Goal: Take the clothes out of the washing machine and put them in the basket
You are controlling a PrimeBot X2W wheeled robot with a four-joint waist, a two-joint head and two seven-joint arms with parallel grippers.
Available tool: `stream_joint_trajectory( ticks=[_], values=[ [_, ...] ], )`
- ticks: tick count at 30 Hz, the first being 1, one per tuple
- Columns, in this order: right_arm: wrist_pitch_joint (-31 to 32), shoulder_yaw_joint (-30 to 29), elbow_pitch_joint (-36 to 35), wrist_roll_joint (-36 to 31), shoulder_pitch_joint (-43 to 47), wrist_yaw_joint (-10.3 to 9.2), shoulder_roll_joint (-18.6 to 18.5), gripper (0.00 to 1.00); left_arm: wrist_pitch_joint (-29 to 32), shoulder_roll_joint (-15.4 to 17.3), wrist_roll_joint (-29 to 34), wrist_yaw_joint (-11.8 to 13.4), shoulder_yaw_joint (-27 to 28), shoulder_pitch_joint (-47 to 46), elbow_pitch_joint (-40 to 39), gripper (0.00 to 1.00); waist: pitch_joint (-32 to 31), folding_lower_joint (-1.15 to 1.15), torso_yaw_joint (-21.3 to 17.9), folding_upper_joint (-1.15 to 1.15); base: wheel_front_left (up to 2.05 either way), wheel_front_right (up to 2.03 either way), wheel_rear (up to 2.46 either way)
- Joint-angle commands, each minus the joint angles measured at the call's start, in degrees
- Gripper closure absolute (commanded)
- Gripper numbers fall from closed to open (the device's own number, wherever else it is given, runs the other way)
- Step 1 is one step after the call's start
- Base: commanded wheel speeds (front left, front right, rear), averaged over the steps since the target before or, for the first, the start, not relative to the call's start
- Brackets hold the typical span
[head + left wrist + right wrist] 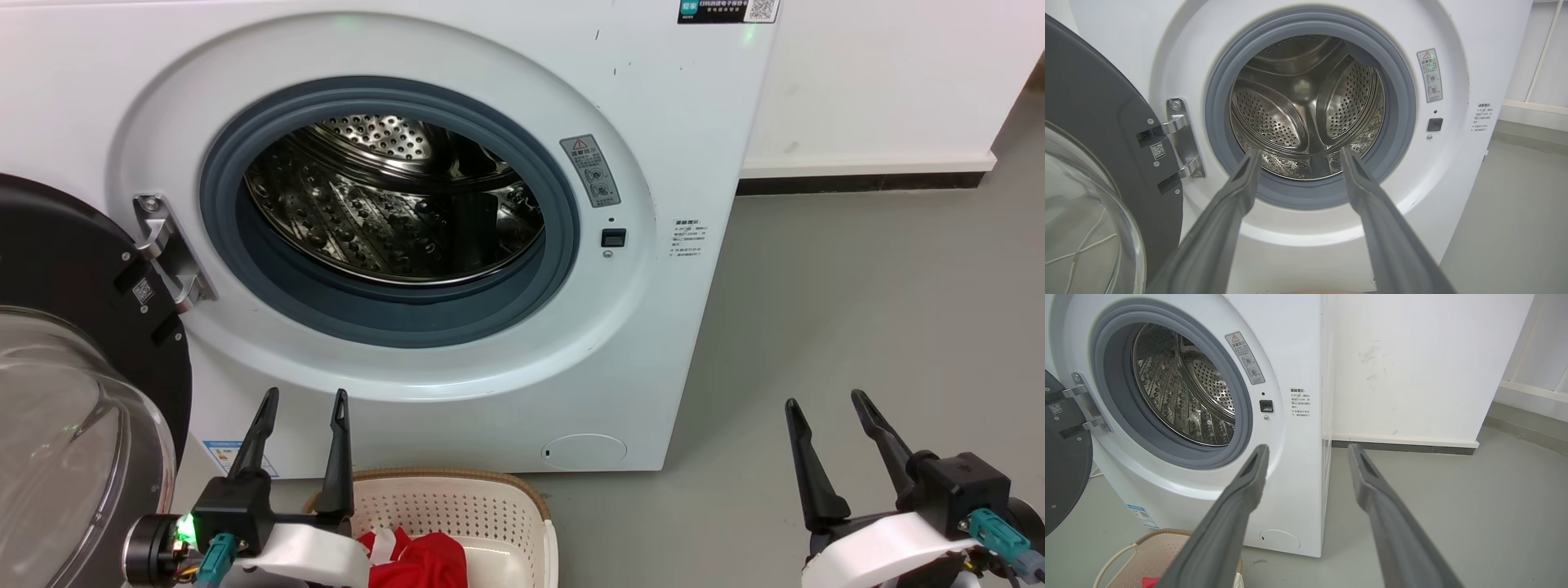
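Facing the washing machine, drum apparently emptied, I hold left gripper and right gripper wide, empty; the clothes lie in the basket, near, below the drum for short drops.

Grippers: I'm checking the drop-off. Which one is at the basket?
The left gripper, at the basket holding the clothes; the right gripper hangs apart over the floor.

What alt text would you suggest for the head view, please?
A white washing machine stands open, its drum looking empty. Below, red clothes lie in a basket; the left gripper and the right gripper are open.
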Motion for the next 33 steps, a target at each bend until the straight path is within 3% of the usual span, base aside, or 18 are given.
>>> stream_joint_trajectory(
  ticks=[1, 23, 24, 26, 33],
  values=[
    [0.13, -0.07, -0.08, 0.20, 0.71, -0.02, 0.05, 0.00, 0.30, 0.06, -0.45, 0.26, 0.04, 0.93, -0.55, 0.00, -0.07, 0.01, 0.19, 0.00, 0.00, 0.00, 0.00],
    [-0.21, 0.10, 0.28, 0.77, 1.03, -0.02, 0.05, 0.00, 2.12, 0.67, -1.99, 1.15, -0.46, 3.08, -2.56, 0.00, -0.01, 0.01, 0.79, 0.00, 0.00, 0.00, 0.00],
    [-0.08, 0.11, 0.19, 0.49, 0.66, 0.00, 0.00, 1.00, 2.16, 0.37, -1.92, 1.02, -0.45, 2.48, -2.37, 1.00, 0.00, 0.01, 0.81, 0.00, 0.00, 0.00, 0.00],
    [-0.06, 0.19, 1.25, 0.49, 0.93, 0.01, 0.01, 1.00, 2.21, 0.13, -1.92, 0.99, -0.44, 2.76, -1.31, 1.00, 0.01, 0.02, 0.81, 0.00, 0.00, 0.00, 0.00],
    [0.06, 0.14, 2.70, 10.78, -0.07, 0.01, -0.59, 1.00, 4.83, -0.09, -11.33, 0.27, 1.02, 1.18, 0.33, 1.00, 0.15, 0.01, 0.91, 0.00, 0.00, 0.00, 0.00]
  ],
)
